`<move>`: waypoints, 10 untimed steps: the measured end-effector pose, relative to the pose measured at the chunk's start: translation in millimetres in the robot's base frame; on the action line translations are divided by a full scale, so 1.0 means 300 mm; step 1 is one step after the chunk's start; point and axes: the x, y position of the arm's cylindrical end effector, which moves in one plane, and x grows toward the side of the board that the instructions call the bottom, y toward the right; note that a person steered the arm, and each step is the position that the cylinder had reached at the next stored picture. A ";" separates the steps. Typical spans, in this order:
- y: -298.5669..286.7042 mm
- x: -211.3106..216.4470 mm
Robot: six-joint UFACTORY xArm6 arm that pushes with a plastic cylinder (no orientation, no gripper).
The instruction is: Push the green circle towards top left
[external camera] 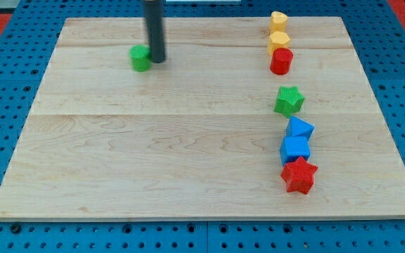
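Note:
The green circle point(140, 58) is a small round green block in the upper left part of the wooden board point(174, 154). My tip point(157, 60) is the lower end of the dark rod coming down from the view's top. It stands right next to the green circle, on its right side, touching or nearly touching it.
A column of blocks runs down the view's right: a yellow block point(279, 21), a second yellow block point(278, 41), a red cylinder point(281, 61), a green star point(289, 100), a blue block point(300, 129), a blue cube point(295, 149), a red star point(299, 176). Blue pegboard surrounds the board.

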 end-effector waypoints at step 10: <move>0.105 -0.189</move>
